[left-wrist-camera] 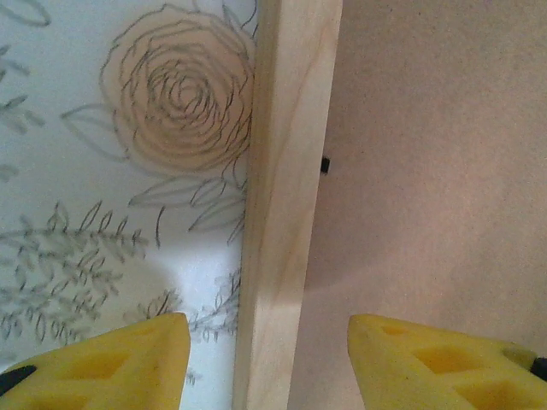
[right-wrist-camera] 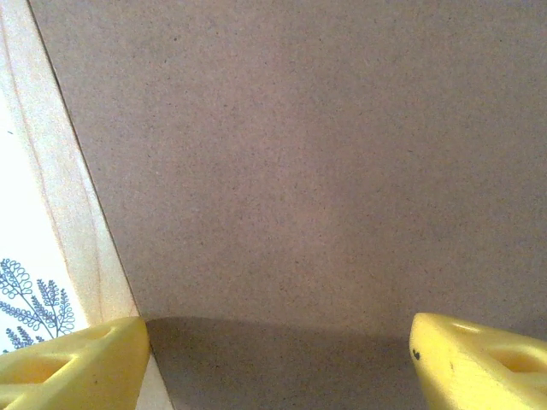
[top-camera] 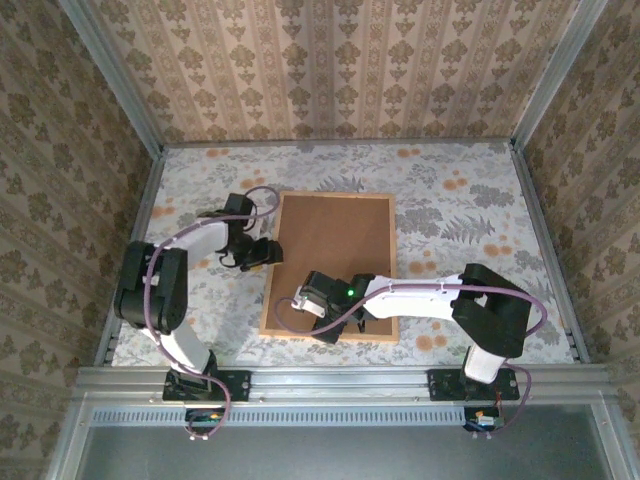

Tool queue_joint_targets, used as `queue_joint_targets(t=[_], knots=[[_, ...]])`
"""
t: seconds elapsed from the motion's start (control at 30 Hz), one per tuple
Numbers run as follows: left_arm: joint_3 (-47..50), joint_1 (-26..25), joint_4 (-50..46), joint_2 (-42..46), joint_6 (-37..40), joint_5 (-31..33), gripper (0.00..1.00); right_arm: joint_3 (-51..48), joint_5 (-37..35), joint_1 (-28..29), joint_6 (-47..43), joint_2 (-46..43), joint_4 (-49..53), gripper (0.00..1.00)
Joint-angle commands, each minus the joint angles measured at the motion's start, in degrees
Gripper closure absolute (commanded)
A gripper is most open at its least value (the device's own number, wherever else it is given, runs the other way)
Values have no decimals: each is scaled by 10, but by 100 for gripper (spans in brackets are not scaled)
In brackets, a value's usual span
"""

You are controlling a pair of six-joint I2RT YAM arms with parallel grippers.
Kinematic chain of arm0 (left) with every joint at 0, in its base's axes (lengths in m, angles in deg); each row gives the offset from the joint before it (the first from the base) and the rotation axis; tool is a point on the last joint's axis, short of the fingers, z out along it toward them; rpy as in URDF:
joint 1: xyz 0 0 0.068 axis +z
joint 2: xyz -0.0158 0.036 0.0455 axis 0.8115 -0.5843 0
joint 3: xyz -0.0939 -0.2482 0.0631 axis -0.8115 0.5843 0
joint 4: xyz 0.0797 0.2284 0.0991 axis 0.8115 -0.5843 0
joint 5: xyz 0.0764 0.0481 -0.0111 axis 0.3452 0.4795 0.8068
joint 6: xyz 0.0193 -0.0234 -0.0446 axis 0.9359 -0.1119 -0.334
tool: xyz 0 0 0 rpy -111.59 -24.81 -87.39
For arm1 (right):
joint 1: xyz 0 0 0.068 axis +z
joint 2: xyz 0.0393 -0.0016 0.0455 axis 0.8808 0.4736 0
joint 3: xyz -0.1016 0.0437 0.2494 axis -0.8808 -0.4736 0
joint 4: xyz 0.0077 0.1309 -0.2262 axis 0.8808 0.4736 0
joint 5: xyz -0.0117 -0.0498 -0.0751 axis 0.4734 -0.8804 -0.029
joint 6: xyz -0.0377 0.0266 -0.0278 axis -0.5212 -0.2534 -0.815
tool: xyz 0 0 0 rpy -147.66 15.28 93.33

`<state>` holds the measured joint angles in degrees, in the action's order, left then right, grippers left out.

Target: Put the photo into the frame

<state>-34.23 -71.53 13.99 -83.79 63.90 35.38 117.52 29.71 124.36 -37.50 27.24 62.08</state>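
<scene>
Wood rail: light moulding on the left side of the frame, running between the left fingers.
Frame: lies flat mid-table, back upward, long sides running away from the arm bases.
Board: plain brown, seated inside the moulding and covering the whole back.
Tab: small dark piece at the rail's inner edge, too small to identify.
Photo: possibly under the board; I cannot tell.
Left gripper: at the frame's left rail, about midway along it. The fingers stand apart and straddle the rail, one over the cloth and one over the board. There is a gap on each side and nothing is gripped.
Right gripper: low over the board near the middle of the frame's near edge. The fingers are wide apart, the left one at the near rail's edge and the other over bare board. Nothing is held.
Step in hand: judged to be work on the frame's back, with the left arm set to steady the rail and the right attending to the board.
Progress: uncertain, since the closed back suits either an unopened frame or a finished one.
Next move: the left fingers likely need to close squarely on the rail to pin the frame. The right gripper needs purchase on a board edge or the tab, because the flat face offers none.
Risk: a thin rail may slide on the cloth if it is nudged before it is clamped.
</scene>
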Motion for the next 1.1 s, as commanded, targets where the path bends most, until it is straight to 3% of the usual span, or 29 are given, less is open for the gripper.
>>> queue_joint_targets(t=[0.0, 0.43, 1.07], knots=[[-20, -12, -9, -19, 12, 38, 42, -10, -15, -1, -7, -4, 0, 19], [-22, -20, -11, -46, 26, 57, 70, -14, -14, -4, -20, -4, 6, 19], [-35, -50, -46, -82, 93, 75, 91, -13, -77, -15, -61, 16, -30, 31]])
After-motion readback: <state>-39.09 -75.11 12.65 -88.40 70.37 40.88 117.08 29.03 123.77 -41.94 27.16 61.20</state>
